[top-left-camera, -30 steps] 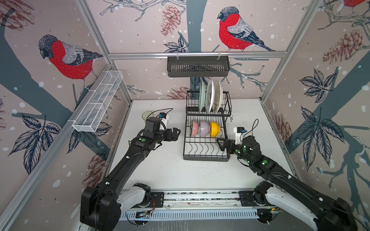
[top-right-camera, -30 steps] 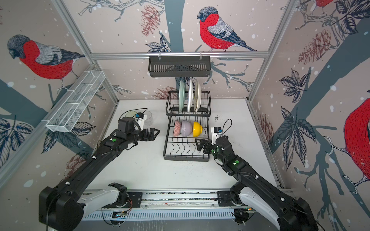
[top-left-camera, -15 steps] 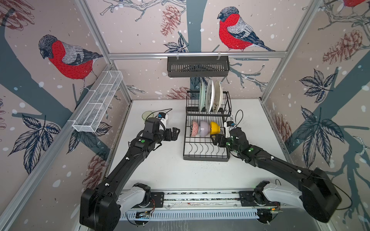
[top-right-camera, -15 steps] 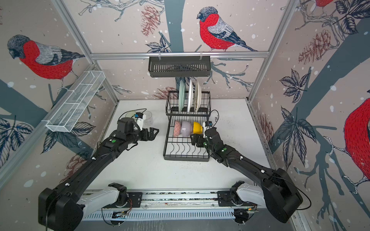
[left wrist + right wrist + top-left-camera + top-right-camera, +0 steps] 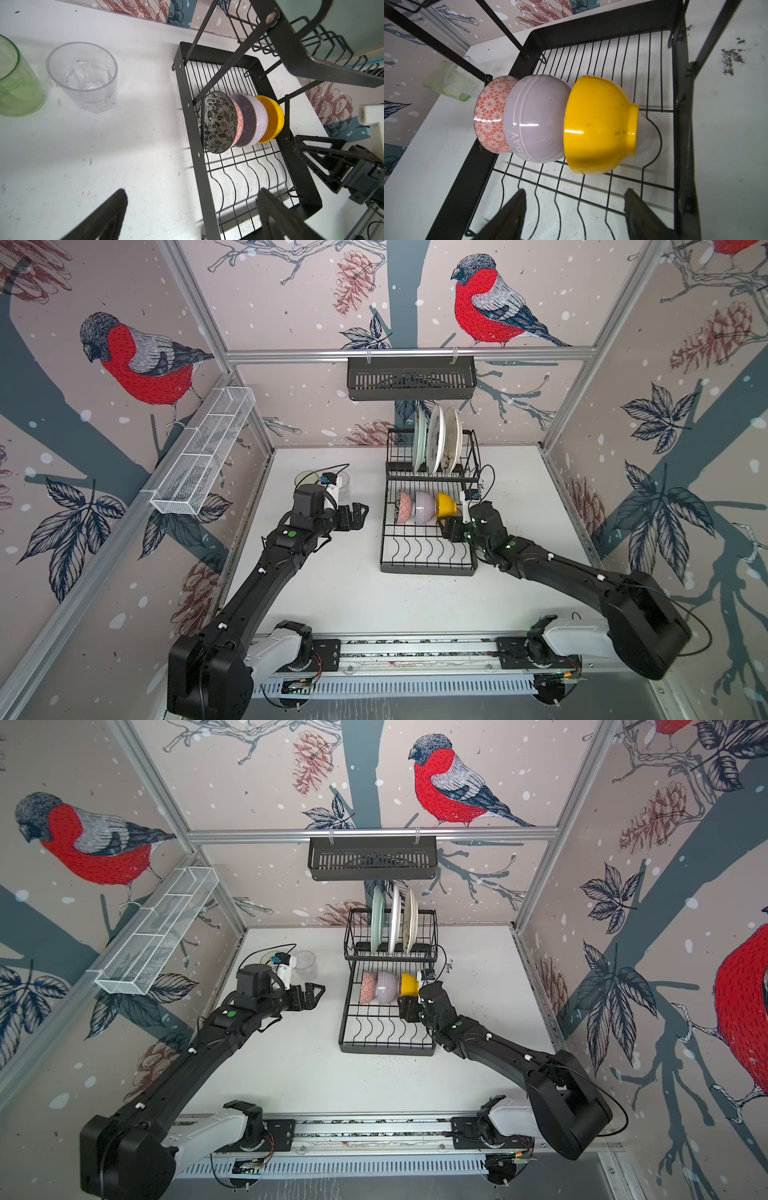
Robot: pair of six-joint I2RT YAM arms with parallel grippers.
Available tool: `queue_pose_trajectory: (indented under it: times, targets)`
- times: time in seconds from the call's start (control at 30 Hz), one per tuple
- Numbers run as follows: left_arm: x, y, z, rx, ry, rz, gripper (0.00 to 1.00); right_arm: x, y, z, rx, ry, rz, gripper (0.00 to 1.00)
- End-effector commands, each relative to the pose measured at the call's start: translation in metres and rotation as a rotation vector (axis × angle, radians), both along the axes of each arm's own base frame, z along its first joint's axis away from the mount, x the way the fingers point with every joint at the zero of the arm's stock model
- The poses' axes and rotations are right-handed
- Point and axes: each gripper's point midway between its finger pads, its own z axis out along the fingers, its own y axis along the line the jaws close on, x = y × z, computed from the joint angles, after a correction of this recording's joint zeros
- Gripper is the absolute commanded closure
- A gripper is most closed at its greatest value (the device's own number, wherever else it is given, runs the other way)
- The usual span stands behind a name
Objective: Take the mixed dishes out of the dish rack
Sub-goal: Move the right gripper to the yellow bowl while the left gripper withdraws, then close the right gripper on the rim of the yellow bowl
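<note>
Three bowls lie nested on the dish rack [image 5: 428, 568]; your right claw [image 5: 575, 209] gapes just short of the yellow bowl [image 5: 598, 126], gripping nothing. Your left claw [image 5: 360, 516] hangs wide and empty beside the rack.

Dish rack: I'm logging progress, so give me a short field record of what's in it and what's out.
upper tier: three plates upright in slots of the dish rack
lower tray: pink bowl, lilac bowl, yellow bowl, nested on their sides
out on table: clear glass, green glass
right gripper: jaws open, short of yellow bowl
left gripper: open, empty
</note>
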Motion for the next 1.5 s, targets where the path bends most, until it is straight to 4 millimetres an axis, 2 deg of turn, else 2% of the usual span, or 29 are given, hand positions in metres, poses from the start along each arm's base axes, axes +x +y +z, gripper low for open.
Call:
queue_pose_trajectory:
  times: [0.0, 0.63, 0.87, 1.47]
  targets:
    - [0.004, -0.004, 0.009, -0.026, -0.034, -0.015, 0.03, 0.010, 0.001, 0.006, -0.006, -0.044, 0.002, 0.25]
    - [0.009, 0.000, 0.000, -0.035, -0.007, -0.003, 0.03, 0.036, 0.002, -0.017, -0.037, -0.017, 0.005, 0.26]
    - [0.011, 0.001, -0.003, -0.035, 0.004, -0.002, 0.03, 0.042, 0.000, -0.025, -0.049, -0.013, -0.006, 0.23]
    - [0.013, 0.004, -0.007, -0.030, 0.018, 0.004, 0.03, 0.058, -0.002, -0.032, -0.047, -0.029, -0.008, 0.18]
